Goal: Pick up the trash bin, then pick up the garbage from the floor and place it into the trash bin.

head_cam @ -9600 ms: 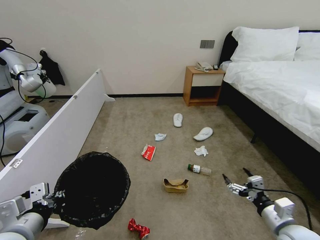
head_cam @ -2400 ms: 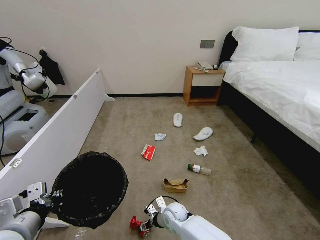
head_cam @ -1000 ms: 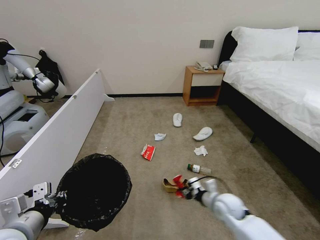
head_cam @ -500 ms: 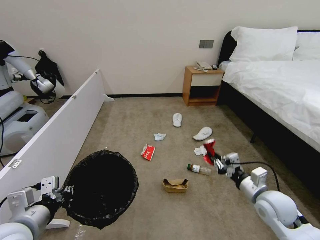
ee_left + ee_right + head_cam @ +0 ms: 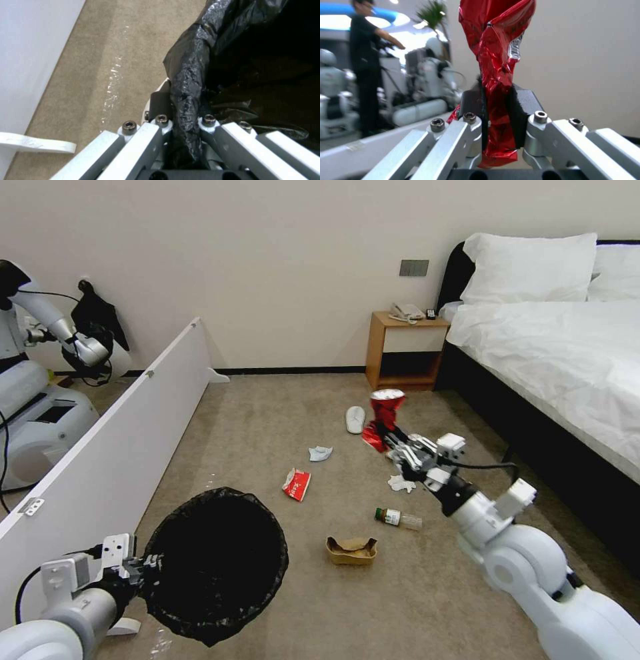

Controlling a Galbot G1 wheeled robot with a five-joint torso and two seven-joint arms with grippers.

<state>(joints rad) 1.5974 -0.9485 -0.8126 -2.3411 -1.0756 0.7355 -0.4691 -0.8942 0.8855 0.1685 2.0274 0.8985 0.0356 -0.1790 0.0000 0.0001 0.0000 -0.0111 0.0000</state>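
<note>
A: Right end effector (image 5: 390,437)?
B: Raised mid-air over the carpet (image 5: 267,407), clamped on the crumpled red foil wrapper. In the right wrist view the black pads (image 5: 522,107) pinch the wrapper (image 5: 496,62) at its middle, and the wrapper sticks up past them.

A: Left end effector (image 5: 143,567)?
B: Low on the robot's left, closed on the bin (image 5: 217,563) rim. In the left wrist view the fingers (image 5: 156,105) squeeze the black bag's (image 5: 186,100) folded edge. Bin mouth faces up, tilted toward the camera.

A: Litter on the floor?
B: Cardboard scrap (image 5: 351,551) right of the bin, bottle (image 5: 398,519) just beyond it. Red-white wrapper (image 5: 297,484) nearer the bin. Tissue (image 5: 320,453) farther out, another tissue (image 5: 402,485) partly behind the right arm. One slipper (image 5: 355,419) just left of the held wrapper.

A: Surroundings?
B: White board (image 5: 120,447) on the left, bed (image 5: 553,353) on the right, nightstand (image 5: 405,350) by the wall.
</note>
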